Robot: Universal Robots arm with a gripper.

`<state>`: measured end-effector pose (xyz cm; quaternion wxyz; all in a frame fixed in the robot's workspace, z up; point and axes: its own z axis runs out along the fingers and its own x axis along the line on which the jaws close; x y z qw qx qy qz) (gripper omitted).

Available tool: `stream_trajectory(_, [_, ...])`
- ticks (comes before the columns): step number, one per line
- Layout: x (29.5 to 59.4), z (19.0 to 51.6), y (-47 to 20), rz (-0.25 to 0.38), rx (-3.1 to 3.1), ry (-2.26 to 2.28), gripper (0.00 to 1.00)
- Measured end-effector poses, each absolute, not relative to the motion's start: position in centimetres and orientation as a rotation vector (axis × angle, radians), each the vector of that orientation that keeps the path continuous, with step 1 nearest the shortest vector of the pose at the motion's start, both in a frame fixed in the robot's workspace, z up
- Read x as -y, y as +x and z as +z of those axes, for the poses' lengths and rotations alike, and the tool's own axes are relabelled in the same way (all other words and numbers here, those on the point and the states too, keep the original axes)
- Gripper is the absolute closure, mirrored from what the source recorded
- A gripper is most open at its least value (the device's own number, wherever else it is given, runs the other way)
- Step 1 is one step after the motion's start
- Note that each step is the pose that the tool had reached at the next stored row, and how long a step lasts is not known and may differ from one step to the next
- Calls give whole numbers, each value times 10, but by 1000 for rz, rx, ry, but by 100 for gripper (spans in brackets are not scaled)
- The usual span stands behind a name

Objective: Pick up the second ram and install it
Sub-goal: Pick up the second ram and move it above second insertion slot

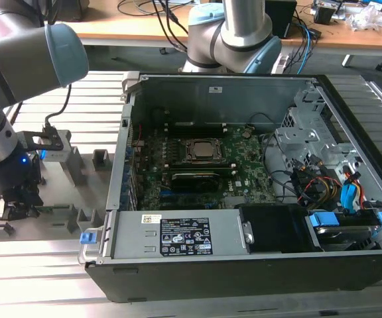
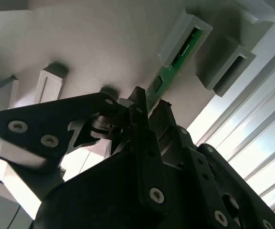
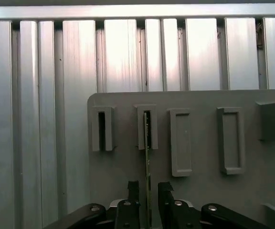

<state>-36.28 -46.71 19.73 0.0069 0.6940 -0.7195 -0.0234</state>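
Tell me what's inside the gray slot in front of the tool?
One end of the second ram, a thin green stick, sits in that slot. The rest runs into the open tool. The slot's walls cover part of that end.

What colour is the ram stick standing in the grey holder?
Green; the second wrist view shows the ram stick best, in its grey holder.

Open computer case [image 1: 244, 286], green motherboard [image 1: 247, 156] inside, grey slotted holder [image 1: 62, 222] beside it
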Motion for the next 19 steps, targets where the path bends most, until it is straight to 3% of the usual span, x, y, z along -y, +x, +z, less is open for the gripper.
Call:
stream_trajectory(5, [467,197,-363,-74,2257,2164,71])
stream_trajectory(7, [467,197,-363,-74,2257,2164,84])
stream_trajectory(8, [467,197,-363,-74,2257,2164,86])
stream_trajectory(19, [467,197,-363,-74,2257,2164,86])
